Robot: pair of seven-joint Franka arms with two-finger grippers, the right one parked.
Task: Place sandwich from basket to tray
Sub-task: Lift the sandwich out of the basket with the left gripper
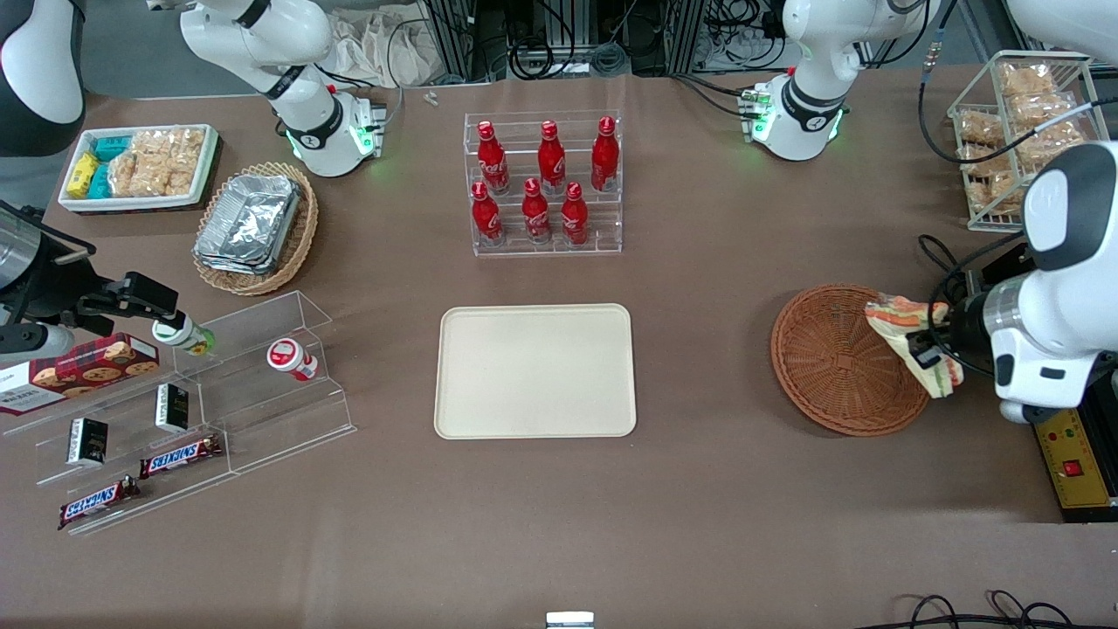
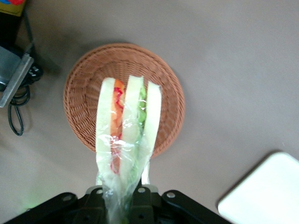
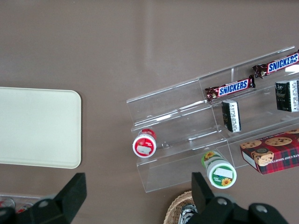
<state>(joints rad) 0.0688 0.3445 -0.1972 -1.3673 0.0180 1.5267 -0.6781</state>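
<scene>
The gripper (image 1: pixel 924 351) is clamped on the sandwich (image 1: pixel 913 339), holding it in the air above the edge of the basket (image 1: pixel 834 360) that lies toward the working arm's end of the table. From the wrist camera, the sandwich (image 2: pixel 127 135) sticks out from the gripper (image 2: pixel 122 198) with its wrapped cut edge showing orange, red and green layers, the basket (image 2: pixel 84 88) directly below. The tray (image 1: pixel 534 369) sits well apart from the gripper, toward the parked arm's end.
</scene>
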